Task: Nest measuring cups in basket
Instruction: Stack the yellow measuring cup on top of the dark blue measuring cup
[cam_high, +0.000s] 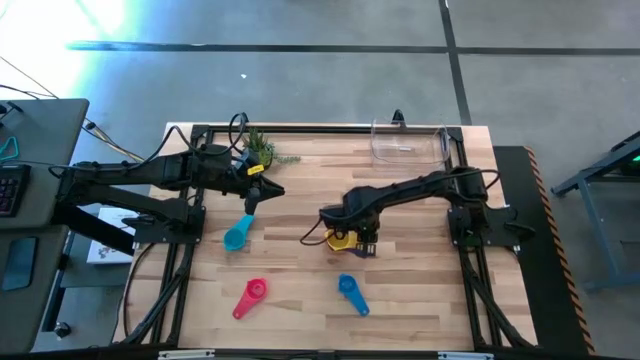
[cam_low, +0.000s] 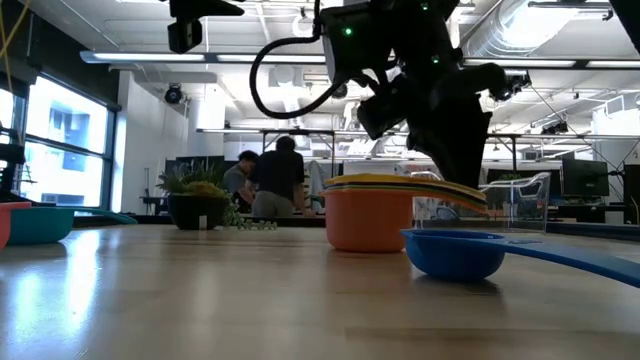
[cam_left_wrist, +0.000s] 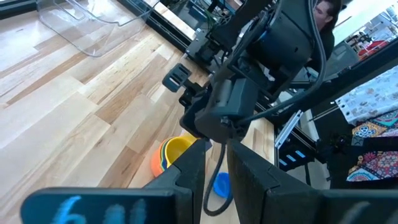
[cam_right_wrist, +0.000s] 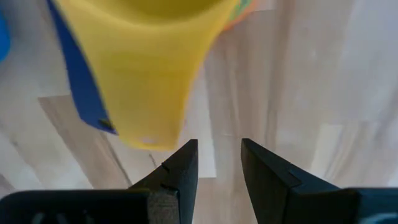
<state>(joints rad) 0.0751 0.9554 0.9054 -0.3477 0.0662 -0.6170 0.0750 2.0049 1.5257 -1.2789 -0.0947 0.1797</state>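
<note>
Right gripper (cam_high: 352, 238) above the yellow cup (cam_high: 340, 240).
Its fingers (cam_right_wrist: 180, 167) are slightly open, holding nothing; left gripper (cam_high: 252, 205) is above the teal cup (cam_high: 238, 235).

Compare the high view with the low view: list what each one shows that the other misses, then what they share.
Only the high view: the left hand above the teal cup. Only the low view: the orange-red cup beneath the yellow cup, and people in the room behind. Both: the right hand at the yellow cup, the blue cup, the pink cup, the potted plant and the clear basket.
</note>
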